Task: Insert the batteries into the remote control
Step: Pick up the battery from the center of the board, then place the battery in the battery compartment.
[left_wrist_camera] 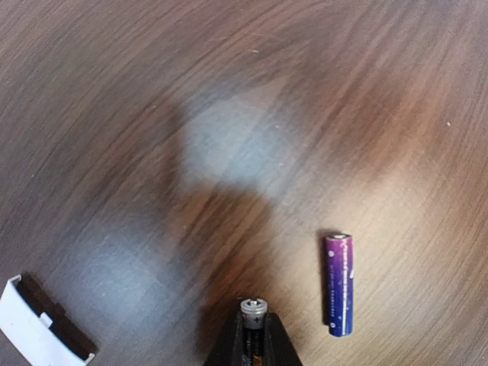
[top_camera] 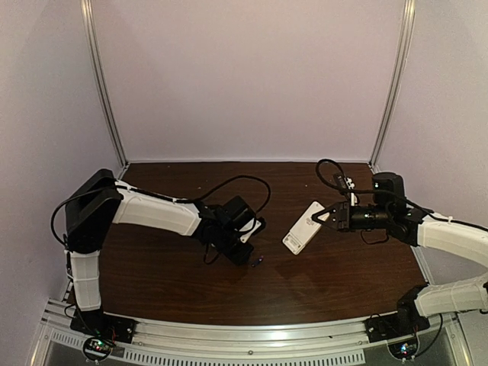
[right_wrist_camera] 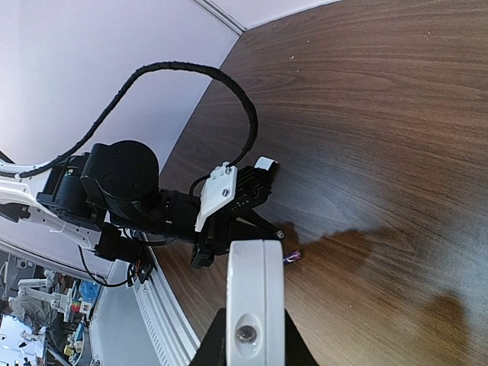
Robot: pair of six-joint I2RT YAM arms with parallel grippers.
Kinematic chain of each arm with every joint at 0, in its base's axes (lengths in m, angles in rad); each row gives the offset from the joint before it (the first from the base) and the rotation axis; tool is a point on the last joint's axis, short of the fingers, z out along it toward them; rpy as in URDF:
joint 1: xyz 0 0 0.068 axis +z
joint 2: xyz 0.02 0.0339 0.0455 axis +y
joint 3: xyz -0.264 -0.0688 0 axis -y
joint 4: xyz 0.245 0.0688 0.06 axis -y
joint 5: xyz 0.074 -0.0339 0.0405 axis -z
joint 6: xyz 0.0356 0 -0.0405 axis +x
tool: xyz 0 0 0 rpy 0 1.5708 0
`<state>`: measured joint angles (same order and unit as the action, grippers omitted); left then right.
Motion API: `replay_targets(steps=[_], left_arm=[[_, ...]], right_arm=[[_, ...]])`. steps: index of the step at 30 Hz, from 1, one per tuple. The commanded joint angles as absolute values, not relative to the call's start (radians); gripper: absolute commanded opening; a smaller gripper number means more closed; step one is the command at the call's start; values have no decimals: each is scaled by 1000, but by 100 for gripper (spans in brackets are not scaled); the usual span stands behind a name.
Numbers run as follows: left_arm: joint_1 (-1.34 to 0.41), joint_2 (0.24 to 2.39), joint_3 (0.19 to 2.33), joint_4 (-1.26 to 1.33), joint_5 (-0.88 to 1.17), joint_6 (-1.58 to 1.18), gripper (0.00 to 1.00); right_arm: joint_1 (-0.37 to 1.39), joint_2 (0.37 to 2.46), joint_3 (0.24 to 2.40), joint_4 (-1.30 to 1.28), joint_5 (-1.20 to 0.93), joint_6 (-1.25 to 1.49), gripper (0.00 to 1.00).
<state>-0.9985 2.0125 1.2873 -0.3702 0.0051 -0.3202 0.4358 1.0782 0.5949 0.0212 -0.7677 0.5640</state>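
**One battery gripped, remote held at one end**

The left end effector (left_wrist_camera: pixel 254 339) is clenched on one battery (left_wrist_camera: pixel 254 308), and its metal end stands out between the fingertips. The second battery (left_wrist_camera: pixel 339 284) lies flat on the bench (top_camera: pixel 168 267) just beside, untouched. A white cover piece (left_wrist_camera: pixel 34 329) lies further to the side. The right end effector (top_camera: pixel 333 215) is grasping the remote control (top_camera: pixel 303 227) by one end, apparently lifted, well apart from the left arm.

I think the narrow grip may let the battery turn or slip when it is pushed into the compartment. The remote, held at one end only, may tilt under that push. The loose battery could roll if brushed.

The lying battery carries fine print, too small to read. No brand is readable on the remote.
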Motion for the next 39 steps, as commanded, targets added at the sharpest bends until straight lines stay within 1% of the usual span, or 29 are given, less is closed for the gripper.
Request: replay_targets(steps=[1, 6, 10, 16, 20, 24, 27, 32, 39], left_arm=[[-979, 2007, 1250, -451, -61, -310, 8], [-961, 1901, 1174, -383, -38, -250, 0], [-959, 1780, 1132, -287, -3, -198, 0], [-957, 1612, 1049, -128, 121, -124, 0], [-962, 1495, 951, 40, 258, -58, 0], [-1022, 1401, 850, 208, 317, 66, 0], [-1060, 1373, 823, 270, 350, 141, 0], [-1113, 1376, 826, 270, 420, 265, 0], [-1159, 1389, 837, 258, 524, 323, 0]], right_arm=[[428, 1111, 585, 62, -803, 579, 0], [430, 1143, 595, 64, -853, 610, 0], [433, 1156, 617, 29, -883, 620, 0], [450, 1191, 636, 24, -945, 662, 0], [491, 1231, 667, 19, -974, 675, 0], [552, 1280, 701, 42, -1007, 721, 0], [587, 1312, 720, 73, -1024, 767, 0], [641, 1349, 750, 83, -1056, 804, 0], [682, 1371, 764, 120, -1081, 852, 0]])
